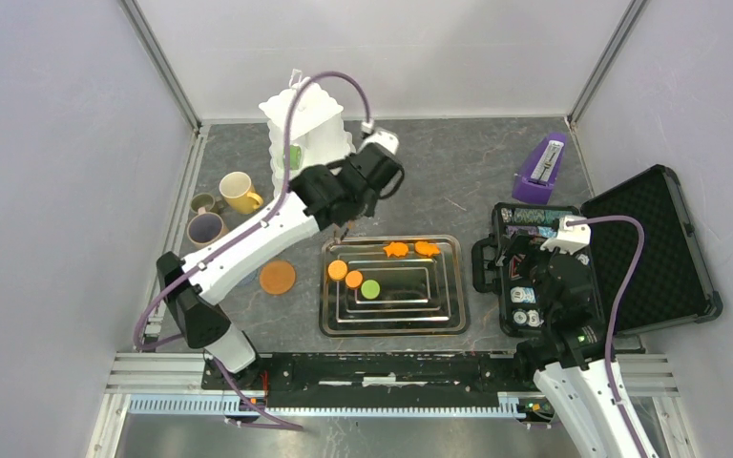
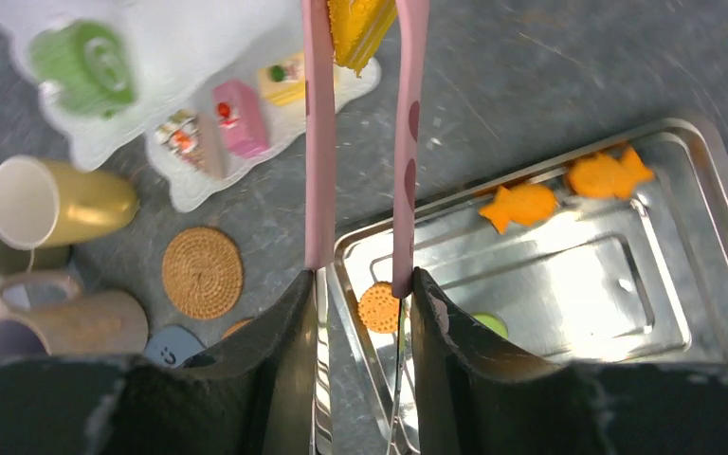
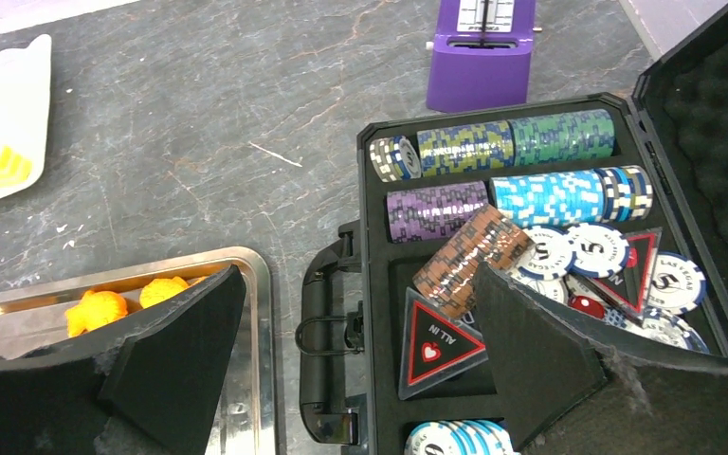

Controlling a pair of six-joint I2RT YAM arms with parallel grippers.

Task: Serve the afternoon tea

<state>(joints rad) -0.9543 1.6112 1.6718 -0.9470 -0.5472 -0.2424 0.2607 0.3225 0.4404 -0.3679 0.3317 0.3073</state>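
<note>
White scalloped stand [image 2: 190,38] just beyond the left gripper [image 2: 362,280], within reach for loading. Steel tray [image 2: 569,303] beneath the jaws. Chip case [image 3: 711,142] under the right gripper [image 3: 355,284], spread wide, holding nothing. Pink tongs [image 2: 318,142] squeezed between left jaws, pinching yellow cake wedge [image 2: 355,28], probably for cleaner placing.

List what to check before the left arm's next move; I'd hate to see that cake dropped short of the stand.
1. Left gripper shut on the pink tongs: ok.
2. Yellow cake wedge pinched between the tong tips: ok.
3. Wedge carried to the edge of the white stand, off the tray: ok.
4. Free spot on the tier directly under the wedge: cannot tell.
5. Height of the wedge above the tier: cannot tell.
6. Right gripper open over the black case, far from the stand: ok.
</note>
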